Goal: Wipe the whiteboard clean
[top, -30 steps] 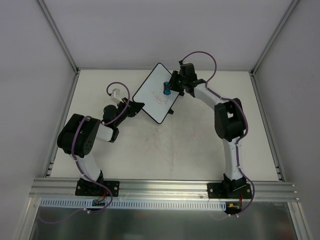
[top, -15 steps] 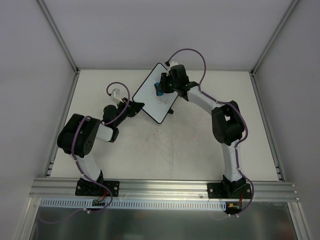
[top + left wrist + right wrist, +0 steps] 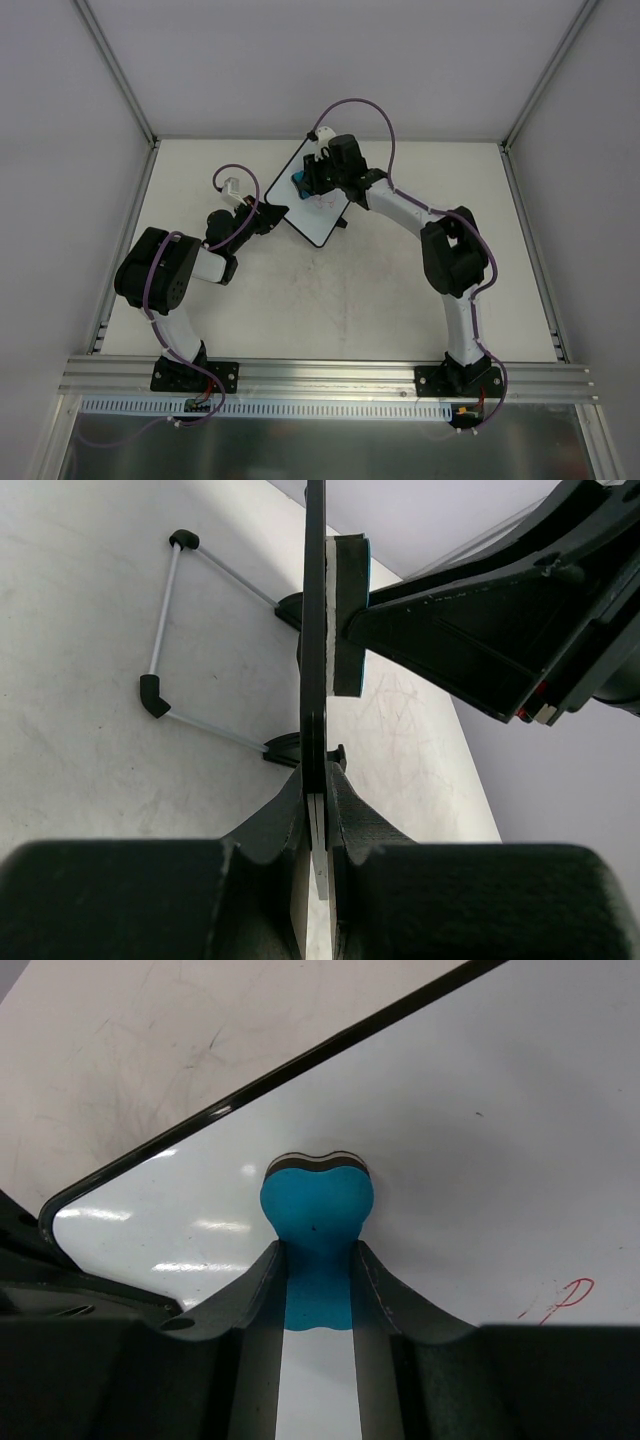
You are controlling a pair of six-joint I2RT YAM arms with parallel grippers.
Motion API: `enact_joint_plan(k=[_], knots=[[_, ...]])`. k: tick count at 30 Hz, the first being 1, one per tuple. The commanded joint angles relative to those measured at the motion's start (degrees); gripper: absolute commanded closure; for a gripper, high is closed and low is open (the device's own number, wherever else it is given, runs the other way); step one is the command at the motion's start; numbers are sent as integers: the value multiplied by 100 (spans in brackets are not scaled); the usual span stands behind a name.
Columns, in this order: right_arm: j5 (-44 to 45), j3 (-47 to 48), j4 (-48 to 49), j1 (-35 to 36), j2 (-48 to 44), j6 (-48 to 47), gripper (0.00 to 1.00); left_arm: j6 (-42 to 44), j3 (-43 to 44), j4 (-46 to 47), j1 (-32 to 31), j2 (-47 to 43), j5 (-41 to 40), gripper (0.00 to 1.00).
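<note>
the whiteboard (image 3: pixel 303 215) is at the far middle of the table (image 3: pixel 360 300), turned on the diagonal so one corner points toward the back wall. from above i see most of its white face, and the black rim runs round it. the left arm reaches in low from the near-left side, and the right arm stretches across from the right, its wrist over the board's far half.

the left gripper (image 3: pixel 274 212) is at the board's left corner. in the left wrist view i see the board (image 3: pixel 314 630) edge-on, and the left gripper (image 3: pixel 315 792) is clenched on its rim, one finger on each face. on the back side a thin wire stand (image 3: pixel 160 615) with black end caps shows against the table; i can't tell whether the board lies flat or is tipped up.

the right gripper (image 3: pixel 306 181) is clamped on a small blue eraser (image 3: pixel 298 181). in the right wrist view the right gripper (image 3: pixel 318 1260) pinches the eraser (image 3: pixel 318 1205) by its narrow waist, and the eraser's end sits against the white surface (image 3: pixel 480 1130), near the rim. the left wrist view shows the eraser (image 3: pixel 346 610) pressed flat on the board's face.

a small red scribble (image 3: pixel 558 1297) shows on the board to the right of the eraser, apart from it.
</note>
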Motion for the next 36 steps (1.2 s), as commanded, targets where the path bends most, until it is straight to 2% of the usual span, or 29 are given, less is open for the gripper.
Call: enact_joint_plan(k=[1,11,20,28,36], knots=[[-562,-195,-128,351,-130,-232,100,212,-7,2161,-156,59,431,100],[-88,-240,-164,290,-131,-40,100,204,-16,2161,-165,42,413,100],[114,-380,-155,-492,63,1375,100,186,2,2161,-165,77,413,100],[457,-670,-155,-870,63,1929,100,160,2,2161,-165,86,396,100],[203,-767,-137,-1195,247,2404,100,160,-24,2161,-156,77,387,100]])
